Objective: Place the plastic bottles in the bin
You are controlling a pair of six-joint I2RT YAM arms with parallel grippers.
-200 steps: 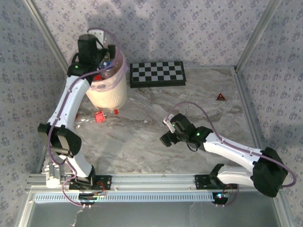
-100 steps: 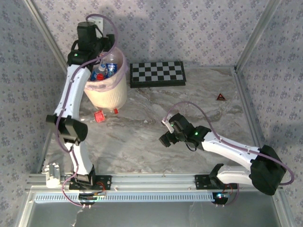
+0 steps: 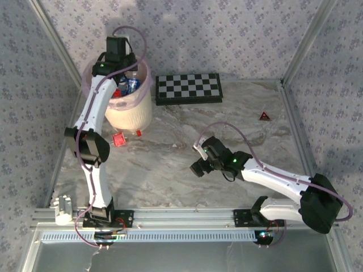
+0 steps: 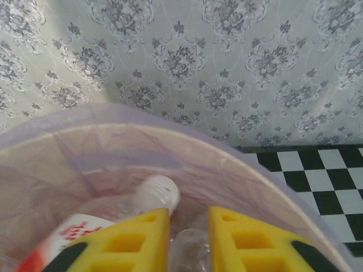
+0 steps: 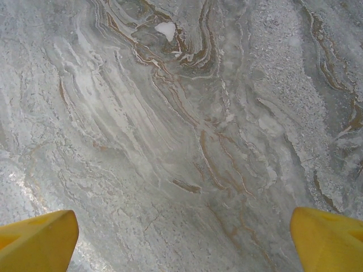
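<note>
Well — clear bottles (image 4: 150, 198) lie in the round, pink-lined bin (image 3: 133, 116).

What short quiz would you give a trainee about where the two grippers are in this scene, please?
1. True or false: the right gripper hovers over the chequered board.
2. The left gripper is above: A) the bin; B) the chequered board; C) the red triangle.
3. Which gripper's fingers stand wide apart?
Key: 1 false, it is over the bare marble table; 2 A; 3 the right.
</note>
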